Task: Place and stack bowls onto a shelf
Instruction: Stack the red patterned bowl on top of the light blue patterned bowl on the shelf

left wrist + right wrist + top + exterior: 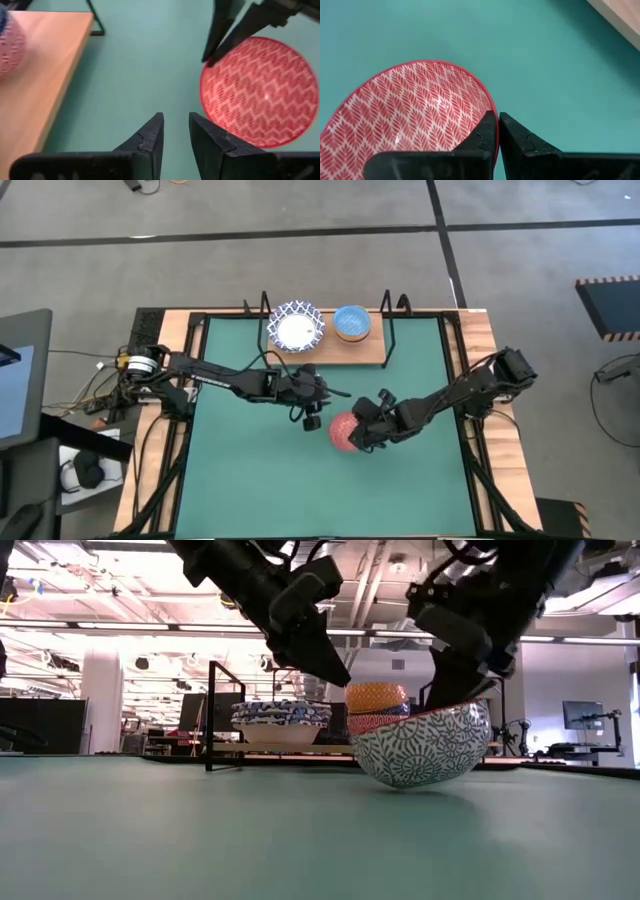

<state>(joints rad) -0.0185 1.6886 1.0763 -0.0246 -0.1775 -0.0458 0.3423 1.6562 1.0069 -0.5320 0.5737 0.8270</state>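
Note:
A bowl with a red leaf-patterned inside [343, 433] [415, 120] is held just above the green mat near the table's middle. In the low view [420, 745] its outside is grey-blue patterned. My right gripper [364, 430] [497, 127] is shut on its rim. My left gripper [312, 418] [176, 127] hangs just left of the bowl, slightly open and empty, above the mat. The wooden shelf [330, 352] at the far edge carries a stack of white bowls with blue rims [296, 328] [280, 720] and a smaller stack with a light blue bowl on top [351, 323]. My right gripper pinches the red bowl's rim [489, 109] on the side toward the table's right edge, one finger inside and one outside. The fingers slant down from the right. The bowl is tilted, the held side raised, and its underside [408, 783] is just clear of the mat.
The shelf's black wire posts [265, 320] [387, 320] stand at both ends of the board, and one post [212, 715] shows in the low view. Open green mat [260, 480] lies toward the near edge. Cables and gear sit off the table's left side [90, 400].

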